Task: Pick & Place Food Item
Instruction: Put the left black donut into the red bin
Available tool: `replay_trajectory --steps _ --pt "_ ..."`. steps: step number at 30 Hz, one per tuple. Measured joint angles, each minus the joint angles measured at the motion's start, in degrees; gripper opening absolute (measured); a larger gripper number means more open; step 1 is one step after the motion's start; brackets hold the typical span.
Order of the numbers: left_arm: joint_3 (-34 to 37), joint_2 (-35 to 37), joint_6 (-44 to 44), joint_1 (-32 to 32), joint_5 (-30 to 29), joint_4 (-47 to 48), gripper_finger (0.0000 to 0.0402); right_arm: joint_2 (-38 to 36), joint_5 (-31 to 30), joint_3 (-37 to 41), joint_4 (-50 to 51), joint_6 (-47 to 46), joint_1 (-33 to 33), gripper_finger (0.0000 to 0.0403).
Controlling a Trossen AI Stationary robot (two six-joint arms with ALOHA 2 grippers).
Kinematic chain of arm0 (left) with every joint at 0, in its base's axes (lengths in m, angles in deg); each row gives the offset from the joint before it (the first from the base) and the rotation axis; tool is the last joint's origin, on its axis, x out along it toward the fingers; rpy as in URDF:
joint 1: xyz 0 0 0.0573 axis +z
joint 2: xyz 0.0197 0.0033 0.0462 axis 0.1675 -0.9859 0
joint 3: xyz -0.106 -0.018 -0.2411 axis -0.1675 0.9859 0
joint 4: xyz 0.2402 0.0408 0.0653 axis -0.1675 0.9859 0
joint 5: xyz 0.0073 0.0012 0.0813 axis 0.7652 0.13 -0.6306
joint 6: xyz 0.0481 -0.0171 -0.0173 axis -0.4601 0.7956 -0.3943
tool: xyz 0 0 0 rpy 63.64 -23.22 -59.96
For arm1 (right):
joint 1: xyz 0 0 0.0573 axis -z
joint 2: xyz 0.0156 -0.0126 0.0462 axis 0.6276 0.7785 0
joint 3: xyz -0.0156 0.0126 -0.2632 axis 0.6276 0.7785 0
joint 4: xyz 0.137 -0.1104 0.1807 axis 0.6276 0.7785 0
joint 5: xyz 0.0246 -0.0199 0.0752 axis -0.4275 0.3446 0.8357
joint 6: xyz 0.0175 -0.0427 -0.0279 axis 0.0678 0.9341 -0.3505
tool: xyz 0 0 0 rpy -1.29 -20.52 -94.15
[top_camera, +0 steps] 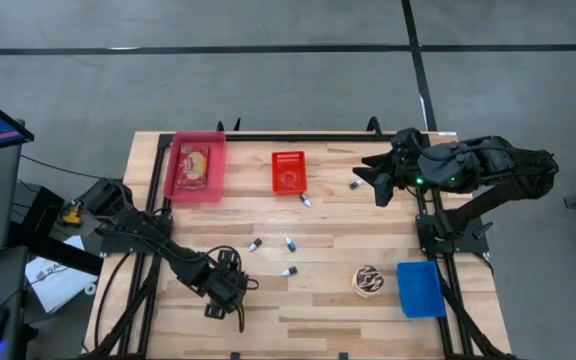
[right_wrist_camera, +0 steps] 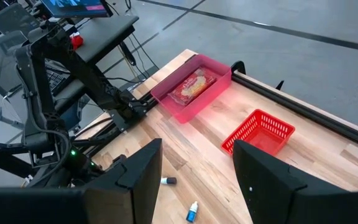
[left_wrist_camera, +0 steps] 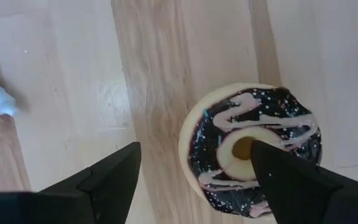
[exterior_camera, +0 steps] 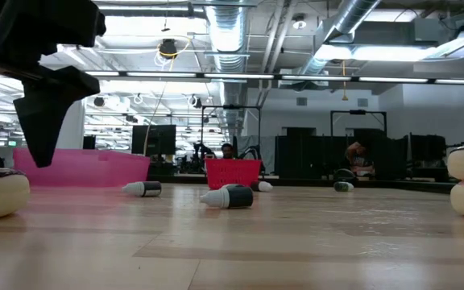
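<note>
Left gripper (top_camera: pixel 230 290) hangs low over the near-left of the wooden table (top_camera: pixel 348 320), pointing down, jaws spread wide and empty. A chocolate-glazed donut (left_wrist_camera: pixel 229 124) with pink drizzle lies flat on the table beneath it, nearer one finger (left_wrist_camera: pixel 291 180). Right gripper (top_camera: pixel 378 182) waits raised at the far right, jaws apart and empty.

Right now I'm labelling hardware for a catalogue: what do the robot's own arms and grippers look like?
Both arms are dark, near black, built of jointed segments. The left arm trails black cables along its links. The right arm shows a small green light near its wrist. The left gripper and right gripper each have two flat, dark, wedge-shaped fingers.
</note>
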Motion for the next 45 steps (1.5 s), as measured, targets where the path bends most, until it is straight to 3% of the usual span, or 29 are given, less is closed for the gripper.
replay_trajectory --steps 19,26,45 --pt "0.0 -2.8 0.3 2.0 0.0 -1.4 0.0298 0.0 -0.2 0.0 1.5 0.0 -1.2 0.0188" --pt "0.0 -2.4 0.5 1.6 2.8 0.3 0.0297 0.0 -0.2 0.0 1.6 -0.4 -1.5 0.0188" --pt "0.0 -3.9 0.3 1.8 2.0 -1.5 0.0254 0.0 -0.5 0.0 3.0 -0.5 -1.5 0.0188"
